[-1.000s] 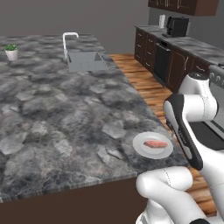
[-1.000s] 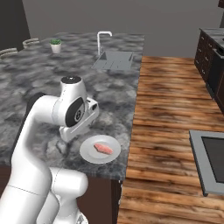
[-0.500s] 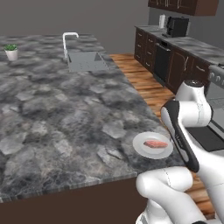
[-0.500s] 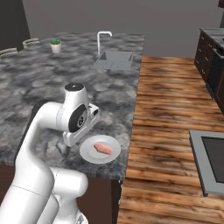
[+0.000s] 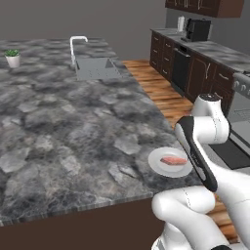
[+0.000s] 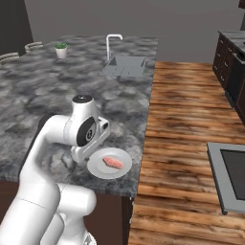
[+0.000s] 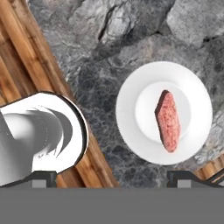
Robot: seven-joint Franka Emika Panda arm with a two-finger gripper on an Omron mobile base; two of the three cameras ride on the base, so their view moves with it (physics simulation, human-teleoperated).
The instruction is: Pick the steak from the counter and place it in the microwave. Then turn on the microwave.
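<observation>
The fingers (image 7: 111, 178) stand wide apart, their two dark tips at the bottom of the hand view with nothing between them – they hold nothing and touch nothing. They hang above the bench (image 5: 63, 127), looking straight down at the plate (image 7: 131, 127).

The steak (image 7: 168, 120) lies flat in the middle of the plate, a small pinkish-red slab, long and rounded at both ends, with a fine grainy surface. In the left base view the steak (image 5: 174, 160) sits on the plate (image 5: 158, 163) just beside the arm's forearm; in the right base view the steak (image 6: 113, 162) and plate (image 6: 98, 167) lie just below the wrist.

The plate is round, white and smooth, with a shallow well and a broad rim. It rests near the bench's corner, close to two edges – the near edge and the side that meets the wood floor (image 6: 191, 119). In the hand view a strip of floor (image 7: 26, 52) runs along the left and a sliver shows at the lower right.

The bench (image 6: 43, 95) is a large slab of dark grey mottled stone, with open surface stretching away from the plate. A sink (image 5: 95, 68) with a tap (image 5: 75, 44) is set well apart at the far end, and a small potted plant (image 5: 12, 57) stands near the far corner. Dark cabinets (image 5: 195, 68) line the wall across the floor.
</observation>
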